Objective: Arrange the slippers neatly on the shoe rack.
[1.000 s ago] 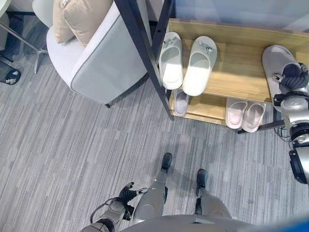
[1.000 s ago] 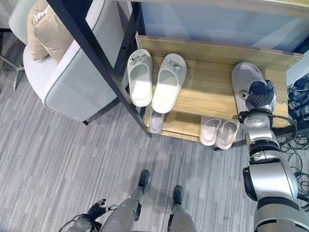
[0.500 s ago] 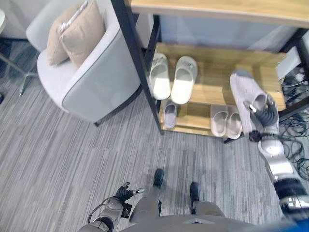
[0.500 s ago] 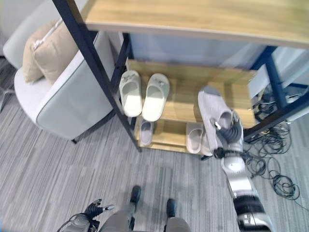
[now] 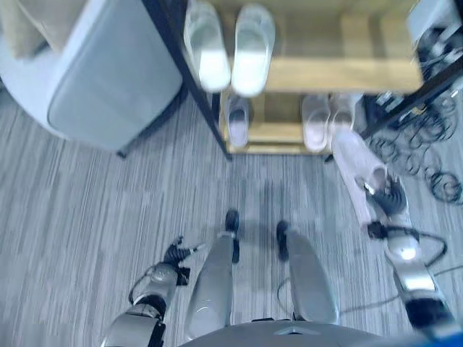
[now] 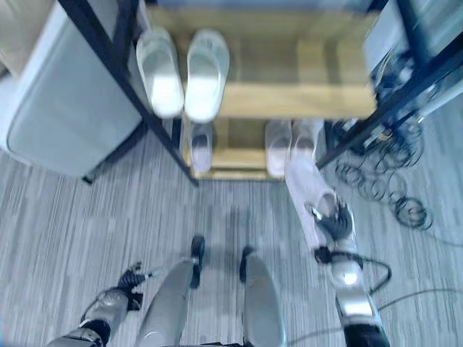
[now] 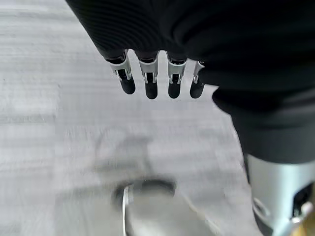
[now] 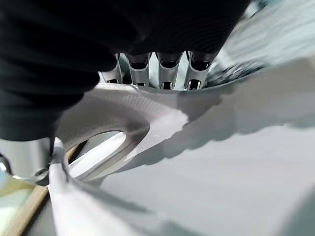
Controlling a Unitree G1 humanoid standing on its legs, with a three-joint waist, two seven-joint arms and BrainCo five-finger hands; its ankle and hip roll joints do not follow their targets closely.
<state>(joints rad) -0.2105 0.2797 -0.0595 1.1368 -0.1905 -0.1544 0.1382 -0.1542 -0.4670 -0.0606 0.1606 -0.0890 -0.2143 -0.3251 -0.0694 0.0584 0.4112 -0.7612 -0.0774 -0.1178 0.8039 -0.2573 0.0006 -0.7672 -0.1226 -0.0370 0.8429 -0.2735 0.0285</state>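
Holding the grey slipper [image 5: 359,170] by its strap, my right hand [image 5: 389,204] has its fingers curled round it, out over the floor before the shoe rack [image 5: 340,72], ready for shelving. My left hand [image 5: 176,254] hangs relaxed, fingers straight.

head eyes look down; wrists close-up
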